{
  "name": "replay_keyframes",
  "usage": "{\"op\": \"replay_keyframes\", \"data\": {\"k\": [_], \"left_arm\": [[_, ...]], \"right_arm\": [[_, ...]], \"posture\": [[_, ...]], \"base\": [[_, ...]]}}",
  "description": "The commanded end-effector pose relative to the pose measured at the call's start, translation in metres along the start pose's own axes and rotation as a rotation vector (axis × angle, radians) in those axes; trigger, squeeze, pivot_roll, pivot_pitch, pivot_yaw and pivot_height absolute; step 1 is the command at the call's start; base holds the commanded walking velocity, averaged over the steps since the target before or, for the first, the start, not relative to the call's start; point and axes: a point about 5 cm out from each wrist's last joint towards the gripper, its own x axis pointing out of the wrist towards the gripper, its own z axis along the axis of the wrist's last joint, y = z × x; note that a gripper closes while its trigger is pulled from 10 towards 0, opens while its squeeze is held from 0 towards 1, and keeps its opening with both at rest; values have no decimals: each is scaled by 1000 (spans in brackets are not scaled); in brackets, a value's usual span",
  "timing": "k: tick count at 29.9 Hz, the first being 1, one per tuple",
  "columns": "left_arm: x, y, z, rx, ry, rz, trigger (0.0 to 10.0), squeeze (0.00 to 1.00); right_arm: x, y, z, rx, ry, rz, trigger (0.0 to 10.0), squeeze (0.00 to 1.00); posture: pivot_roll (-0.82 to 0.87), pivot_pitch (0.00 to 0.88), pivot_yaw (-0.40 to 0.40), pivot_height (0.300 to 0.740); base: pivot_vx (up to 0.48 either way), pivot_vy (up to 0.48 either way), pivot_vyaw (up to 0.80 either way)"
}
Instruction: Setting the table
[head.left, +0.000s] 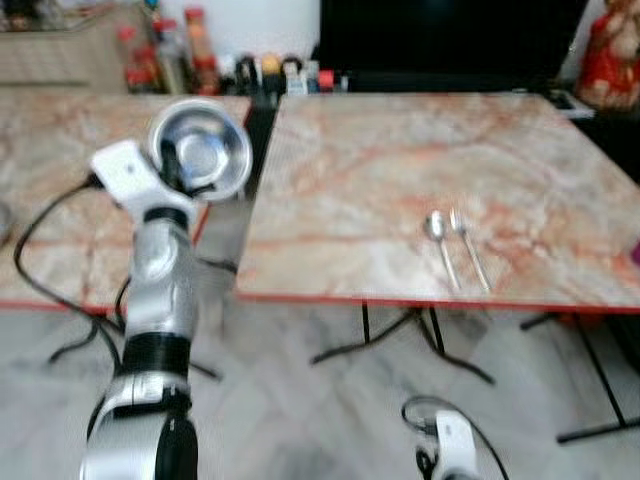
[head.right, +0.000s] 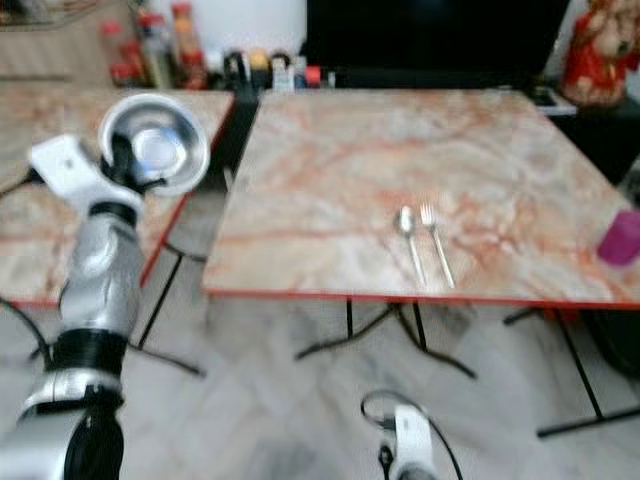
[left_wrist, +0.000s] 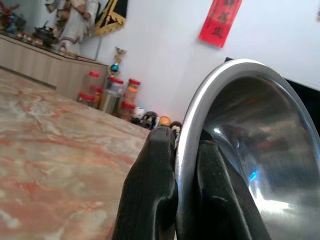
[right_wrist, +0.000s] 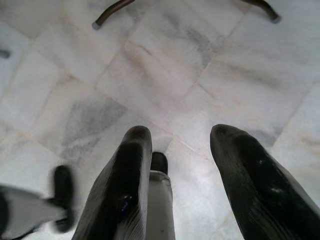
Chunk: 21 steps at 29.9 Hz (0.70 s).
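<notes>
Down low, the right gripper (right_wrist: 175, 150) hangs over the tiled floor (right_wrist: 165, 65) with its fingers spread and nothing in them. Left gripper (left_wrist: 182, 150) is up beside the marble table (head.left: 400, 170), pinching the rim of a steel bowl (head.left: 205, 150). Spoon (head.left: 440, 240) and fork (head.left: 468, 245) lie together near the table's front edge, pink cup (head.right: 620, 238) off to their right.

We see a shiny steel bowl (head.left: 201, 150) held up on edge, its hollow facing us, its rim pinched between the left gripper's (left_wrist: 176, 150) black fingers, above the gap between two marble tables. On the right table (head.left: 400, 150), a spoon (head.left: 441, 243) and fork (head.left: 468, 246) lie side by side near the front edge.
</notes>
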Motion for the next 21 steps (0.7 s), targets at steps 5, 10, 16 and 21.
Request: {"op": "replay_keyframes", "data": {"k": [5, 10, 16, 21], "left_arm": [[1, 5, 3, 11, 0, 10, 10000, 0], [-1, 2, -2, 14, 19, 2, 10000, 0], [-1, 2, -2, 14, 22, -2, 10000, 0], [-1, 2, -2, 16, 20, -3, 10000, 0]], "right_arm": [[1, 8, 4, 17, -14, 16, 10000, 0], [1, 8, 4, 19, -14, 13, 10000, 0], [1, 7, 4, 19, -17, 13, 10000, 0], [1, 7, 5, 12, -18, 16, 10000, 0]], "posture": [[11, 0, -33, 740], [9, 0, -33, 740], [11, 0, -37, 740], [14, 0, -39, 740]], "base": [[0, 480, 0], [0, 480, 0], [0, 480, 0], [0, 480, 0]]}}
